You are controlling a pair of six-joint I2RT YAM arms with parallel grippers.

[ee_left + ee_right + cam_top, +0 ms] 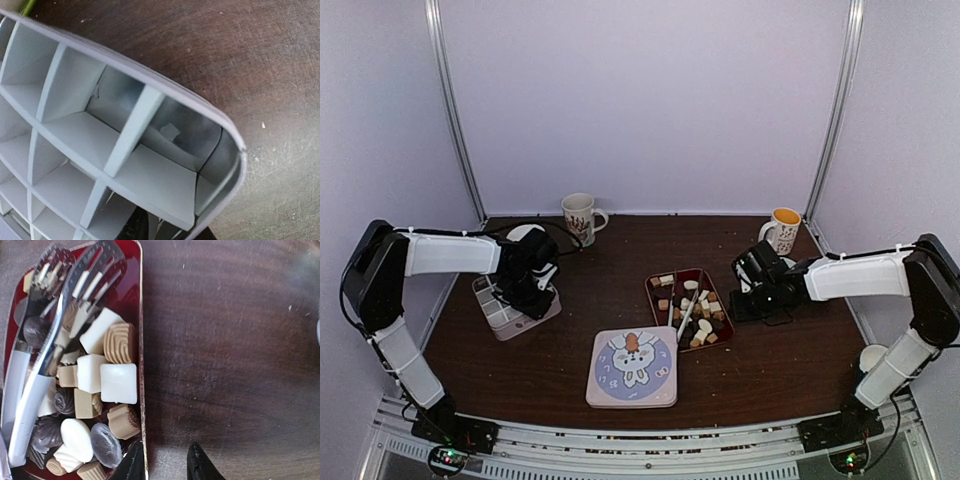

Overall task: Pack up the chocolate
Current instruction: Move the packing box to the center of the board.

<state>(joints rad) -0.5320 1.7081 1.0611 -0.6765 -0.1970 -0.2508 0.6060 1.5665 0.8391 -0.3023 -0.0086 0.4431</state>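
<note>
The chocolate, small dark brown, tan and white pieces, fills a dark red tray at mid table. In the right wrist view the chocolate lies heaped against the tray's rim. My right gripper is open at the tray's right edge. Up close the right gripper has one fingertip over the rim and the other above bare table, holding nothing. My left gripper hangs over a grey divided box. The box's empty cells fill much of the left wrist view. Only dark finger parts show beneath its near corner.
Metal tongs lie across the chocolate, handles toward the near side. A square lid with a rabbit picture sits in front of the tray. Two mugs stand at the back. A white cup is by the right arm.
</note>
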